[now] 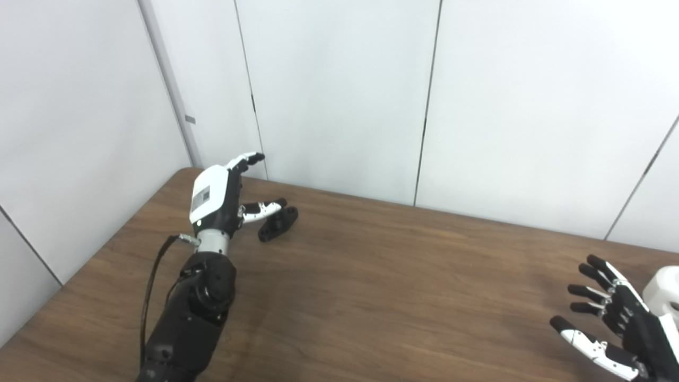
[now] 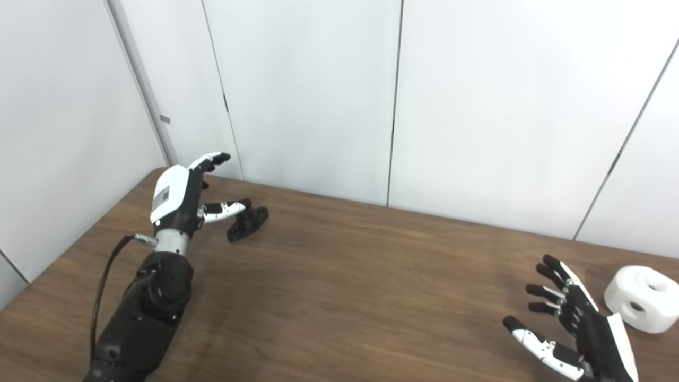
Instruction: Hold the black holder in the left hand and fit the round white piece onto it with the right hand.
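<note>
Left eye view: left hand [image 1: 217, 199] sits at upper left of the wooden table [image 1: 371, 276], fingers spread, grasping nothing. Its thumb tip is just beside the black holder [image 1: 278, 223], which lies on the table left of centre; whether they touch, cannot tell. Right hand [image 1: 618, 318] is at lower right corner of frame, fingers splayed, empty. Round white piece [image 1: 664, 289] is cut off by the right edge, just behind the right hand.

Right eye view: same layout. Left hand [image 2: 180, 199] loose and empty at upper left, black holder [image 2: 247, 223] just right of its thumb. Right hand [image 2: 575, 329] at lower right, released. Round white piece [image 2: 643, 298] is fully visible here, resting on the table [image 2: 371, 286] just right of the right hand, holes visible in its top and side. White wall panels [image 2: 477, 106] fill the background.
</note>
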